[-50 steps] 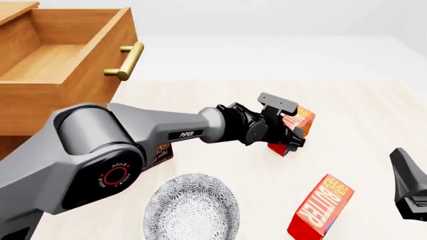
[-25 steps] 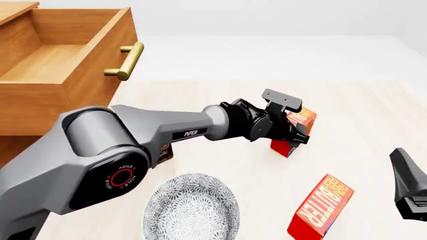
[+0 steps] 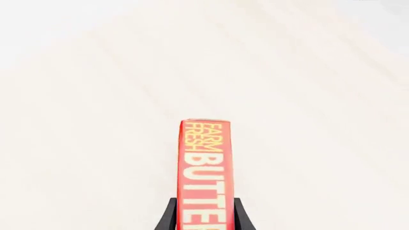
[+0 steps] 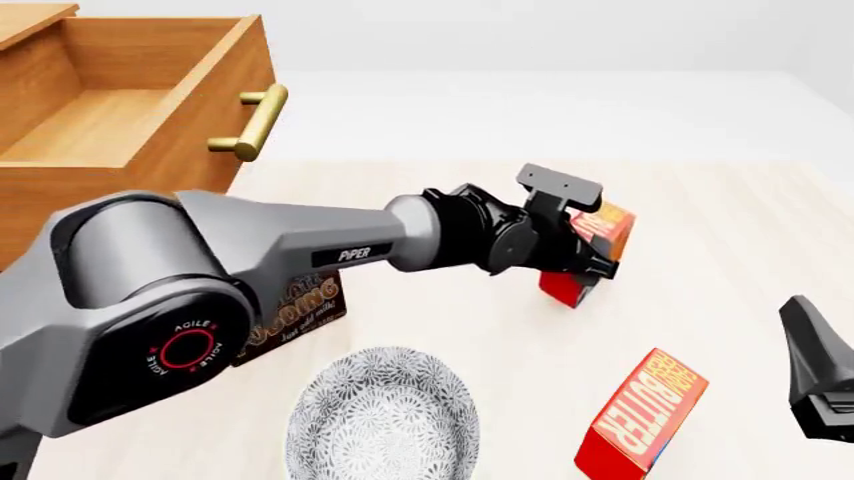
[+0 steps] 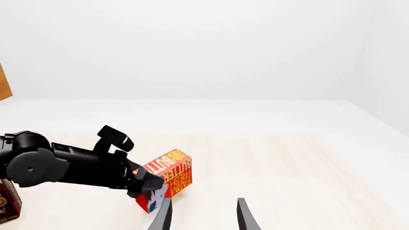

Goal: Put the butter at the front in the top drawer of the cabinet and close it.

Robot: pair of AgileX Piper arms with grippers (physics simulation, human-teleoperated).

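Left jaws clamp butter, now raised slightly off surface; right jaws wide, idle. You carry to top drawer, open at far-left corner.

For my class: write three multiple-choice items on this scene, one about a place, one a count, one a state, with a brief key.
1. Where is the patterned bowl?
A. In the drawer
B. On the table, near side
C. On the cabinet

2. How many butter cartons are visible?
A. One
B. Two
C. Three

3. The top drawer is:
A. Open
B. Shut
C. Removed

Key: 1 B, it sits on the table. 2 B, one in the left gripper, another nearer. 3 A, its inside shows.
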